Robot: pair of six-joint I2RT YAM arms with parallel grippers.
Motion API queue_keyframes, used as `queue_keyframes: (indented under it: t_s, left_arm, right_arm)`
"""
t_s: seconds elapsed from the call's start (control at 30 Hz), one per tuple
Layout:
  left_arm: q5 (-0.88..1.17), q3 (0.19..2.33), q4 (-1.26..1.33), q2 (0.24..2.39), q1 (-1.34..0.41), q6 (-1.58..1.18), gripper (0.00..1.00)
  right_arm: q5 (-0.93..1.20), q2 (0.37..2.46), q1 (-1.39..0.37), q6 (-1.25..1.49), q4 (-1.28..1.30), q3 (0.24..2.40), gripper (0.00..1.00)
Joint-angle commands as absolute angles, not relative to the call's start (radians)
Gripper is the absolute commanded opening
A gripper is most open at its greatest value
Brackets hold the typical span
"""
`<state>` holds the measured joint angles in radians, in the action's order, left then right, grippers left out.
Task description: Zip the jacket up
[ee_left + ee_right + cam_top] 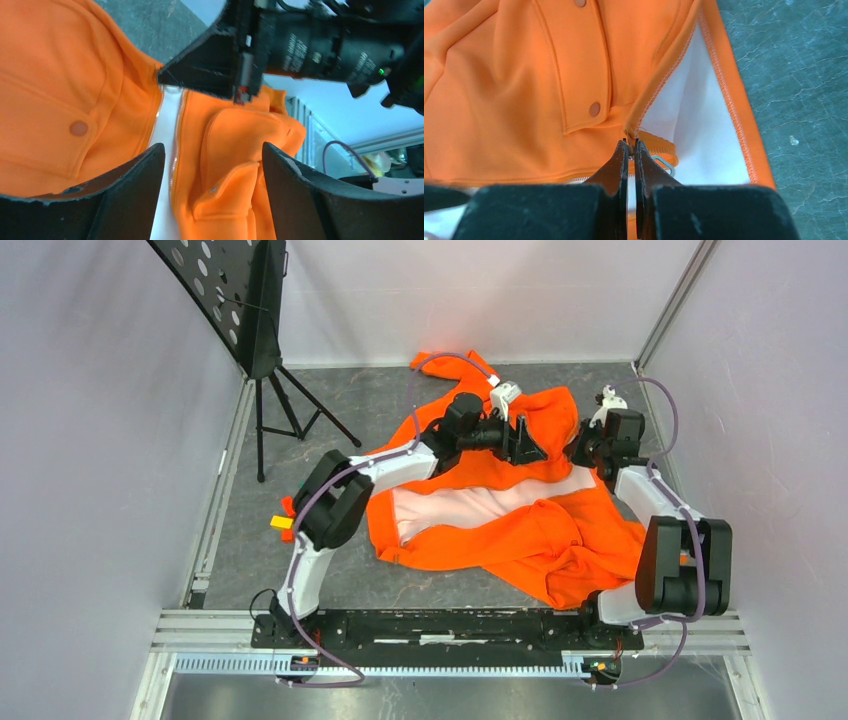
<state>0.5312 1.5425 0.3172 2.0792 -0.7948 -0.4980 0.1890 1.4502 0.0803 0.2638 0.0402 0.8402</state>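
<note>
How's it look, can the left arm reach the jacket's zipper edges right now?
Likely yes: the left gripper hangs open just above the exposed zipper edges of the jacket, with nothing covering them.

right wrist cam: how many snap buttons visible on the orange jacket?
2, both on the bright orange fleece jacket: lower round snap button near the stitched flap's corner, upper snap button cut off by the top edge. Folds may hide others.

The top view looks steeply down from high behind the near edge, covering the whole tabletop [340,390]. Both wrist views sit close over the jacket [500,530], sharing its open front edges with it.
</note>
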Motion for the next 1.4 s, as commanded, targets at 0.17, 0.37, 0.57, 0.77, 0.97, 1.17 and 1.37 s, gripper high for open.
queue_keyframes:
  t_s: [0.17, 0.37, 0.57, 0.77, 0.97, 1.17, 1.37]
  left_arm:
    - [0.875, 1.799, 0.778, 2.408, -0.688, -0.853, 0.66]
    - [0.91, 1.792, 0.648, 2.418, -0.679, -0.501, 0.75]
    - [1.137, 1.969, 0.832, 2.561, -0.641, -0.669, 0.72]
    - [1.232, 2.196, 0.925, 2.69, -0.577, -0.927, 0.74]
    - [0.959, 2.082, 0.533, 2.603, -0.578, -0.865, 0.78]
    - [0.631, 2.077, 0.151, 2.51, -0.609, -0.943, 0.77]
    - [0.43, 2.027, -0.041, 2.404, -0.682, -0.959, 0.72]
  right_arm:
    - [0.344, 1.403, 0.078, 0.262, -0.018, 0.806, 0.0]
    - [0.479, 1.386, 0.078, 0.264, -0.003, 0.846, 0.0]
    - [0.777, 1.369, 0.077, 0.25, -0.166, 0.791, 0.0]
    - [0.854, 1.404, 0.07, 0.204, -0.224, 0.766, 0.0]
    - [0.763, 1.418, 0.046, 0.084, -0.131, 0.781, 0.0]
    - [0.685, 1.417, 0.043, 0.038, -0.104, 0.787, 0.0]
    - [0.639, 1.404, 0.04, 0.015, -0.098, 0.777, 0.0]
